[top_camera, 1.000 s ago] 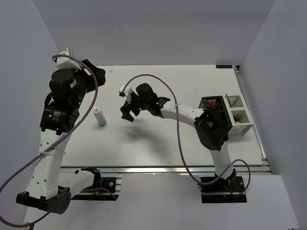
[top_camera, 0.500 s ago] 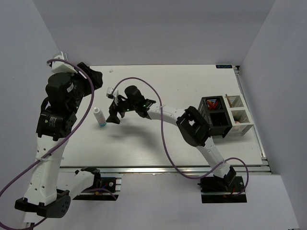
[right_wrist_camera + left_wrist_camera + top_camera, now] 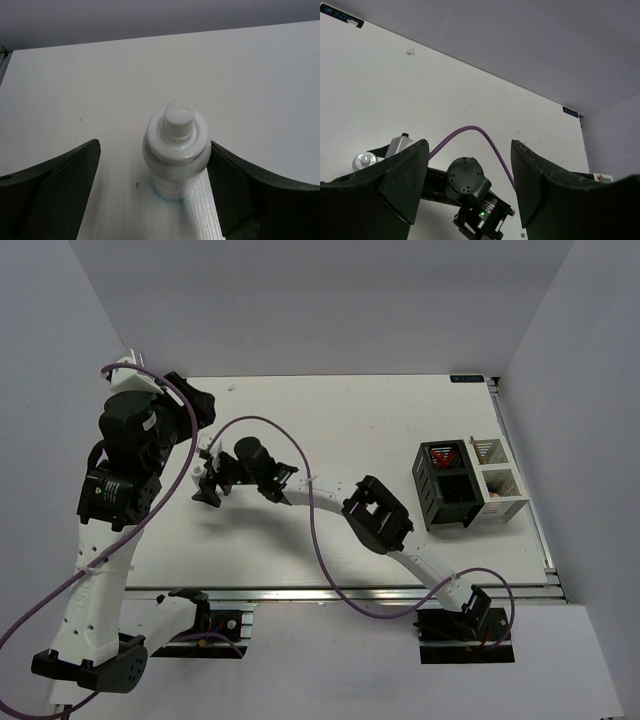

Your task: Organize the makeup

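Across the white surface (image 3: 400, 420), seen from above, the right arm (image 3: 380, 525) has been stretched over the last second from near the middle out toward 9 o'clock. It is now laid low and almost fully extended, its elbow link well clear of the black-and-white compartment box (image 3: 465, 485) at 3 o'clock. The left arm (image 3: 125, 465) is held raised and folded at the 9 o'clock edge and has hardly been shifted; its pincer (image 3: 468, 165) is kept apart with nothing between the jaws, and the right arm's wrist is seen beneath it. Dark red tubes (image 3: 440, 455) and thin tan sticks (image 3: 483, 448) are already stood in the box's far compartments. The right pincer (image 3: 207, 483) has been brought level around the small white bottle (image 3: 176, 150), which a second ago stood alone ahead of it. In the right wrist view the bottle is seen upright on the surface between the spread jaws: the right jaw is just beside its shoulder and the left one is still apart from it, so nothing is clamped yet. The reach is judged complete. What is called for next is a closing on the bottle's body, below the cap, and it should be done gently because so narrow an upright bottle could be tipped.
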Robot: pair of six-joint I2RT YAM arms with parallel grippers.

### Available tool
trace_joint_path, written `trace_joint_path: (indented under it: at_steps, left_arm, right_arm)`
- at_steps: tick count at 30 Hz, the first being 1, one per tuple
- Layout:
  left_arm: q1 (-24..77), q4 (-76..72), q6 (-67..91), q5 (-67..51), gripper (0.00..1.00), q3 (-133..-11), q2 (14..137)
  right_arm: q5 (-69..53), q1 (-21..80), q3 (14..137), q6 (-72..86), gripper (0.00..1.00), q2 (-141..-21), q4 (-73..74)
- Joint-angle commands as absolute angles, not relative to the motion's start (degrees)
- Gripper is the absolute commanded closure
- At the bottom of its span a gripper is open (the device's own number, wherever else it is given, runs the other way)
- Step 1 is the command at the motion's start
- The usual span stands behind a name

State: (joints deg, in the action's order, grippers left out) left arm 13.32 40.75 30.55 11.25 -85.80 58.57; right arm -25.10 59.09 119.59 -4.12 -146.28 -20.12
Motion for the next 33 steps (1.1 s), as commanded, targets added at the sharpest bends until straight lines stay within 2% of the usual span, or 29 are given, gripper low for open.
trace_joint_path:
  at_steps: [1,3,6,9,10,12,13,16,19,20,22,25,30,33]
  left_arm:
    - [13.1,42.71,31.29,12.04,0.24,-87.54,58.36]
    - [13.1,42.98,31.64,11.95,0.24,-87.71,58.36]
    - [13.1,43.33,32.08,11.87,0.24,-87.89,58.36]
    - [13.09,43.51,32.78,11.78,0.24,-87.98,58.27]
    - [13.1,43.42,33.13,11.69,0.24,-87.89,58.18]
    - [13.1,43.24,33.48,11.6,0.25,-87.63,58.1]
    - [13.1,42.98,33.75,11.6,0.25,-87.45,58.01]
    - [13.1,41.93,34.1,11.51,0.25,-86.75,57.57]
    - [13.1,39.65,34.1,11.51,0.24,-85.53,56.87]
    - [13.1,38.77,34.1,11.43,0.25,-84.91,56.08]
    - [13.1,35.27,34.01,10.64,0.24,-82.37,55.37]
    - [13.1,30.78,34.01,9.23,0.25,-79.81,54.58]
    - [13.1,22.52,34.63,5.02,0.25,-72.87,55.46]
    - [13.1,18.13,35.16,2.21,0.25,-69.97,56.33]
  right_arm:
    - [-18.47,60.2,121.47,-2.9,0.11,-146.95,-28.03]
    - [-18.02,60.47,121.2,-3.95,0.12,-147.3,-29.61]
    - [-15.65,60.73,122.69,-4.39,0.21,-148.53,-29.79]
    - [-14.59,60.65,122.52,-4.74,0.37,-148.8,-30.85]
    - [-14.85,60.64,122.26,-5.01,0.5,-148.71,-31.2]
    - [-15.64,60.47,122.08,-6.32,0.62,-148.62,-31.2]
    - [-16.34,60.47,120.77,-6.68,0.77,-147.58,-31.2]
    - [-20.01,59.51,114.55,-7.82,1.0,-141.02,-34.62]
    - [-28.53,56.52,104.79,-6.86,1.0,-129.96,-35.34]
    - [-37.0,55.3,101.37,-6.86,1.0,-127.03,-33.5]
    - [-46.79,51.43,98.1,-7.64,1.0,-118.88,-26.75]
    - [-53.42,45.19,91.34,-12.29,1.0,-107.37,-16.37]
    - [-53.71,32.89,83.77,-21.61,1.0,-88.99,5.91]
    - [-49.93,22.35,77.21,-18.9,1.0,-80.2,11.32]
